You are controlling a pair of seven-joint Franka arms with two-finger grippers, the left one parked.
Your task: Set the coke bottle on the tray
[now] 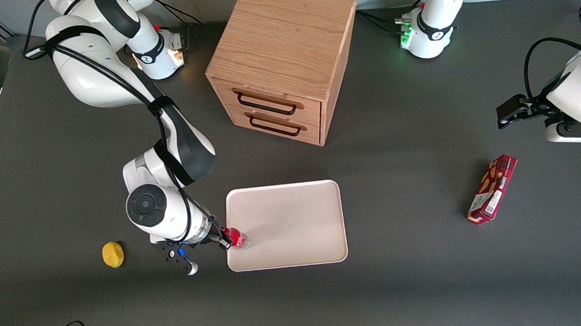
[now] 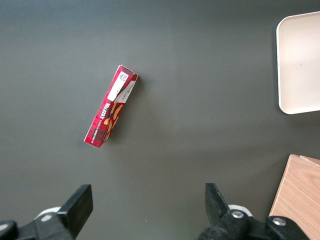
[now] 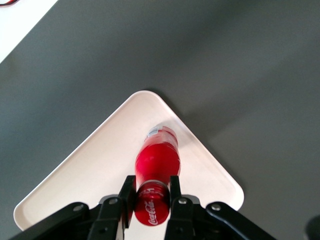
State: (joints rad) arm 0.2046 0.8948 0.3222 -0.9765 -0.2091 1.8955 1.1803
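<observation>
Coke bottle [image 1: 237,238] sits over the tray [image 1: 293,222] right now, at the tray's edge toward the working arm's end of the table [image 1: 411,286], close to the corner nearest the front camera. The hand [image 1: 226,240] is clamped on it: in the right wrist view the two dark fingers [image 3: 127,195] press on either side of the coke bottle [image 3: 156,172] near its capped end, with the white lettering showing between them and the clear base pointing out over the cream tray [image 3: 100,170]. Whether the bottle's base is touching the tray surface or hanging just above it, I cannot tell.

Off toward the working arm's end lies a lemon [image 1: 113,254], alone on the dark table, well apart from the tray. A wooden two-drawer cabinet [image 1: 285,59] stands farther from the front camera than the tray, both drawers shut, dark handles facing forward. Toward the parked arm's end, a red snack box [image 1: 492,188] lies flat on the table; the left wrist view shows that snack box [image 2: 110,111] too, with a corner of the tray [image 2: 300,65] and a wooden corner of the cabinet [image 2: 297,200].
</observation>
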